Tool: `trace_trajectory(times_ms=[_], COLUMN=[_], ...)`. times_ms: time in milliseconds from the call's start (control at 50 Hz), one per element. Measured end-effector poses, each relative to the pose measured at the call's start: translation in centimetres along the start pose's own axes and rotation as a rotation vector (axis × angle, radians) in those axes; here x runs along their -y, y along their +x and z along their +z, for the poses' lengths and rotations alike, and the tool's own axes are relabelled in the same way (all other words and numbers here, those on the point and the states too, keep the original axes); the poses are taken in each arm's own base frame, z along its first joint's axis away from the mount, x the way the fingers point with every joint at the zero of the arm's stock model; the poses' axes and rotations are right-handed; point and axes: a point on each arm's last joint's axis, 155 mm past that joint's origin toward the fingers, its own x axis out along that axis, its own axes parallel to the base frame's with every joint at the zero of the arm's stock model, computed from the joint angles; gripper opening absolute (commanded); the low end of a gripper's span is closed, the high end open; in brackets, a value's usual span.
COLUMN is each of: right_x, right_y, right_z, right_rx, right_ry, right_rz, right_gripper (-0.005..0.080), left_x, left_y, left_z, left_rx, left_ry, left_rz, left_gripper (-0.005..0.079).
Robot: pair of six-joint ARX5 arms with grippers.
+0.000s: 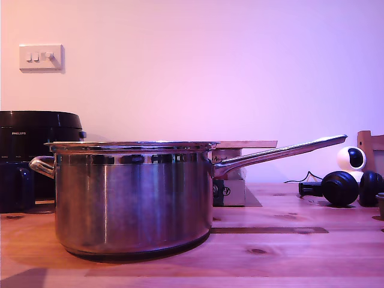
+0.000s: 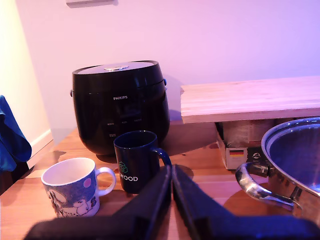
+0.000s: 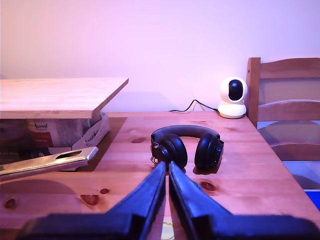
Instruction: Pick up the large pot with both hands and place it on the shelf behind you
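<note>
Exterior view: large pot on wooden table, in front of shelf.
First wrist view: my first gripper clenched, empty, near pot's loop handle, not touching.
Second wrist view: my second gripper clenched, empty; long handle beside it; headphones ahead.

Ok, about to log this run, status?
My first gripper and my second gripper both shut, empty. Large pot on table, untouched. Shelf bare. Mugs near loop handle.
</note>
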Motion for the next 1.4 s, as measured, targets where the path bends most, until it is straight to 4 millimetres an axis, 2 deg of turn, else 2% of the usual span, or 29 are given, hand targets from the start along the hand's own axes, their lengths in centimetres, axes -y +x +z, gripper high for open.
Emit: trace_trajectory(times_ms=[40,120,160,200,360,480,580,740,760,840,960,1140,1260,1400], right_x=[0.1,1.1,1.2,1.1,1.1,0.6,-0.7,-2.9,-3.6,-5.2,-8.0,-10.5,-12.3,-13.9], right_y=[0.0,-0.4,-0.4,-0.4,-0.3,-0.1,-0.1,-0.7,-0.9,-1.8,-3.9,-6.7,-7.9,-8.7], right_z=[-0.5,-3.6,-4.0,-3.9,-3.6,-2.1,0.6,3.6,4.0,5.8,8.7,11.7,12.3,12.6], right_rx=[-0.022,-0.149,-0.164,-0.161,-0.146,-0.086,0.012,0.083,0.078,0.093,0.09,0.049,-0.039,-0.144], right_ry=[0.028,0.056,0.058,0.058,0.059,0.112,0.196,0.326,0.366,0.383,0.357,0.338,0.343,0.338], right_rz=[-0.003,-0.048,-0.051,-0.046,-0.044,-0.02,0.058,0.193,0.238,0.333,0.5,0.648,0.763,0.871], right_gripper=[-0.001,-0.001,-0.001,-0.001,-0.0011,-0.001,-0.0011,-0.001,-0.001,-0.0011,-0.0011,-0.0011,-0.001,-0.0011], left_x=[0.4,-0.1,-0.2,0.0,0.0,0.6,1.9,4.6,4.9,6.2,8.4,10.1,11.0,11.4], left_y=[-0.1,-0.5,-1.0,-1.3,-1.5,-1.4,-1.1,-1.1,-1.1,-1.6,-3.1,-5.7,-6.0,-5.1], left_z=[-0.4,-3.7,-6.0,-6.6,-6.8,-6.5,-4.9,-1.6,-1.2,0.3,3.4,8.7,10.0,9.7], left_rx=[-0.019,-0.162,-0.255,-0.29,-0.309,-0.297,-0.235,-0.13,-0.126,-0.097,-0.068,-0.045,-0.128,-0.271], left_ry=[0.008,0.006,0.0,-0.002,-0.003,-0.029,-0.117,-0.252,-0.308,-0.343,-0.353,-0.334,-0.355,-0.409], left_rz=[-0.026,-0.012,-0.012,-0.017,-0.018,-0.047,-0.106,-0.258,-0.268,-0.347,-0.484,-0.599,-0.647,-0.653], left_gripper=[-0.0019,-0.0019,-0.0019,-0.0019,-0.0019,-0.0019,-0.0019,-0.0019,-0.0019,-0.0019,-0.0019,-0.0019,-0.0019,-0.0019])
